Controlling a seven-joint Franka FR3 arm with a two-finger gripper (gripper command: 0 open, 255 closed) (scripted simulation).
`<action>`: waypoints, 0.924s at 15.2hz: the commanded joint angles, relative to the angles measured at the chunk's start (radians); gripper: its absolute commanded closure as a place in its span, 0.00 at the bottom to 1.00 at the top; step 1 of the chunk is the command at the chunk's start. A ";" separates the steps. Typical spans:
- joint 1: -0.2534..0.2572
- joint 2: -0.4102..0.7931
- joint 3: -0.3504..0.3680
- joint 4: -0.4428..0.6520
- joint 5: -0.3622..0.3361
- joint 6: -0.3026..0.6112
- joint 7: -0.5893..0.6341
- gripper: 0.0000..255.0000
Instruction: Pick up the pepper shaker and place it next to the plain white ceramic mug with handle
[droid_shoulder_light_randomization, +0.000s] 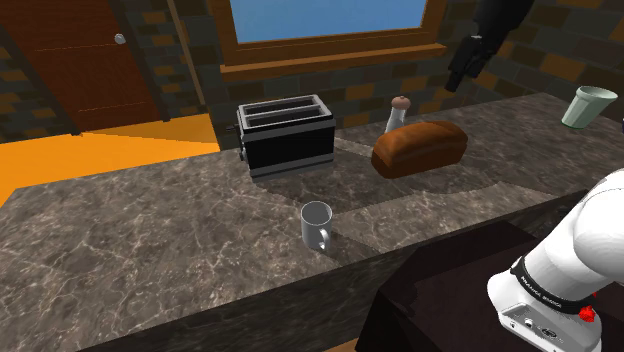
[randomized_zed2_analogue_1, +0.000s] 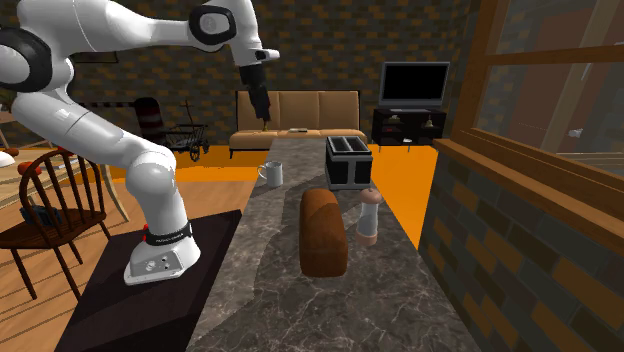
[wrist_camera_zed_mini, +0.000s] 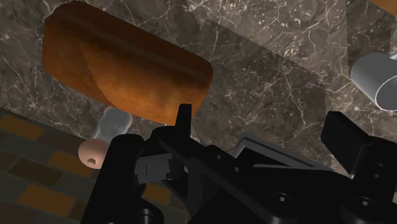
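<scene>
On veined tabletop (droid_shoulder_light_randomization: 150, 230), pepper shaker (droid_shoulder_light_randomization: 398, 112) upright just beside bread loaf (droid_shoulder_light_randomization: 420, 148), at loaf's 11 o'clock in shoulder view, base hidden; second exterior view bares it whole. White mug (droid_shoulder_light_randomization: 317, 225) well apart, at toaster's (droid_shoulder_light_randomization: 285, 133) 5 o'clock. Hand (droid_shoulder_light_randomization: 462, 70) aloft, spread, empty.

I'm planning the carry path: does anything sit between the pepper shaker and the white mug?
Yes. The brown bread loaf lies close beside the pale, brown-capped pepper shaker, and its end nearer the black toaster juts into the line toward the white handled mug. Lifting over it looks safer.
</scene>
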 joint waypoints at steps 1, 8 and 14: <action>0.000 0.000 0.000 0.000 0.000 0.000 0.000 0.00; -0.036 0.198 -0.094 0.028 -0.033 0.158 -0.074 0.00; -0.057 0.394 -0.170 0.100 -0.033 0.272 -0.140 0.00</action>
